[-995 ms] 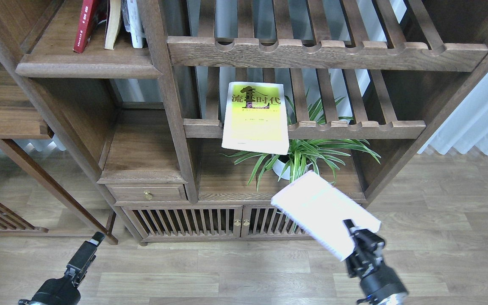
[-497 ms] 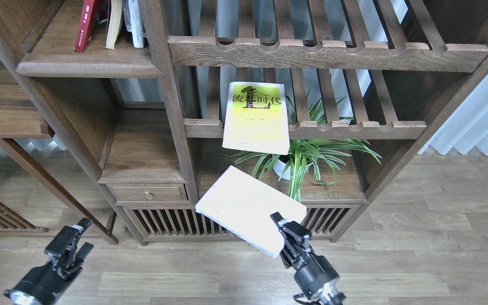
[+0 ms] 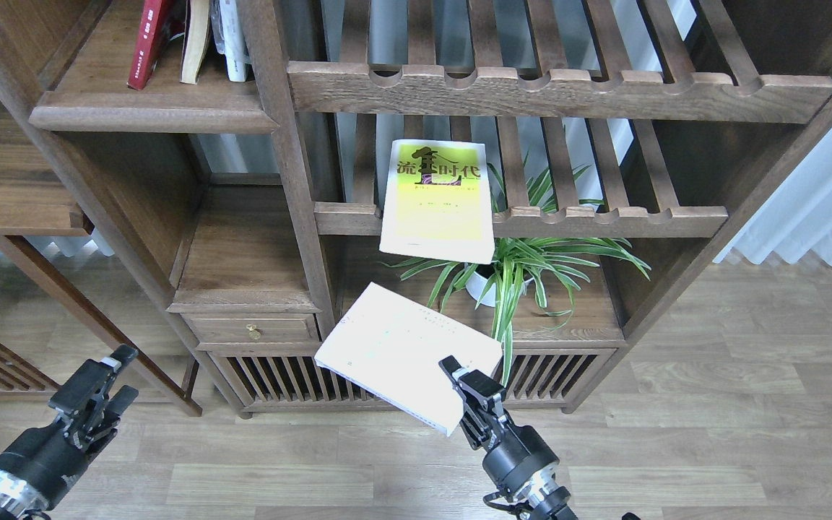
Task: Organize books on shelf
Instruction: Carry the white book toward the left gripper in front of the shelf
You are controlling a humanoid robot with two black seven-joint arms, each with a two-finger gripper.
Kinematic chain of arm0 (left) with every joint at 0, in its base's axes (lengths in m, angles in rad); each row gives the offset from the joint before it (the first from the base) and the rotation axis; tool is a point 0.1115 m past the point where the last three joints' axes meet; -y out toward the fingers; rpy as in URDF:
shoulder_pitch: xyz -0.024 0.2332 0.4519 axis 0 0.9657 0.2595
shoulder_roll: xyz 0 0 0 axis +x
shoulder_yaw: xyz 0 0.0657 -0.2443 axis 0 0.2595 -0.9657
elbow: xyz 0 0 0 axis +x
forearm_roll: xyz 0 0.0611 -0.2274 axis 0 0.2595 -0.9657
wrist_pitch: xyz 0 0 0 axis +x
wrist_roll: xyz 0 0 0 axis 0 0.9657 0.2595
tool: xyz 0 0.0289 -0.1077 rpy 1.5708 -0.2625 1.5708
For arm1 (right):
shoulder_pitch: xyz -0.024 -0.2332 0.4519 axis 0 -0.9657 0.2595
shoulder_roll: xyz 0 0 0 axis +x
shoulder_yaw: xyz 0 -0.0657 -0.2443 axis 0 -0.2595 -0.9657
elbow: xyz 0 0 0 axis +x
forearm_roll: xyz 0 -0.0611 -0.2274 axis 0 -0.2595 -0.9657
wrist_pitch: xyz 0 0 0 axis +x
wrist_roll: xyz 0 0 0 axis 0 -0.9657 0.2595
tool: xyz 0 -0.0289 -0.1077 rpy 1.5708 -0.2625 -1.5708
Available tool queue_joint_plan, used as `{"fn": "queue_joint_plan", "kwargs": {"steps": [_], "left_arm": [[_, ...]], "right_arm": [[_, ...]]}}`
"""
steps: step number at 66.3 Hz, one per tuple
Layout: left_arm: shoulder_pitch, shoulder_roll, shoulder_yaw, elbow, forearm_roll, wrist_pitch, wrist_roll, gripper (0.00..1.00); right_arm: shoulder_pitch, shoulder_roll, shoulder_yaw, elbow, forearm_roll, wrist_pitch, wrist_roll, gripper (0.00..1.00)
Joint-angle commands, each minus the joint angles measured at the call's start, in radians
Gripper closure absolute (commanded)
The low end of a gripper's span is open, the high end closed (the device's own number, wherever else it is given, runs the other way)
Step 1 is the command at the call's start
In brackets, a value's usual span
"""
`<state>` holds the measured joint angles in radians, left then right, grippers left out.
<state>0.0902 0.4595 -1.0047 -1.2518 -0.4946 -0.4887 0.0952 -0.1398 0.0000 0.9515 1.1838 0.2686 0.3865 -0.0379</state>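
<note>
My right gripper (image 3: 465, 393) is shut on the corner of a white book (image 3: 401, 350), held flat and tilted in front of the low cabinet doors. A yellow-green book (image 3: 438, 201) with a black Chinese title lies on the slatted rack, overhanging its front rail. On the solid dark-brown shelf (image 3: 149, 115) at the top left stand a dark red book (image 3: 147, 40), a tan-edged book and a white book, leaning. My left gripper (image 3: 102, 386) is open and empty, low at the left over the floor.
A potted spider plant (image 3: 517, 271) stands on the lower board behind the held book. A small drawer (image 3: 250, 331) and slatted cabinet doors (image 3: 300, 379) are below. Two slatted racks with scalloped rails (image 3: 553, 90) fill the right. A curtain hangs far right.
My right gripper has carried the white book leftward from the right side to the cabinet's middle. My left gripper has risen a little and its fingers have stayed apart.
</note>
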Motion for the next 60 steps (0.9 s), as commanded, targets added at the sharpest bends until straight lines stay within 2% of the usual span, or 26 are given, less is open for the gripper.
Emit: {"fn": "queue_joint_plan", "kwargs": {"steps": [1,17,60], "left_arm": [[-0.001,-0.022,0.066,-0.018,-0.022,0.000,0.006,0.00],[-0.066,0.008,0.262,-0.046,-0.071,0.000,0.006,0.00],[-0.136,-0.090,0.362,-0.043,-0.064,0.000,0.006,0.00]], "right_arm": [[0.016,0.000,-0.013,0.000,0.008,-0.002,-0.020,0.88],[0.048,0.000,-0.069,-0.004,0.043,-0.003,-0.030,0.88],[0.057,0.000,-0.135,-0.012,0.054,-0.008,-0.031,0.88]]}}
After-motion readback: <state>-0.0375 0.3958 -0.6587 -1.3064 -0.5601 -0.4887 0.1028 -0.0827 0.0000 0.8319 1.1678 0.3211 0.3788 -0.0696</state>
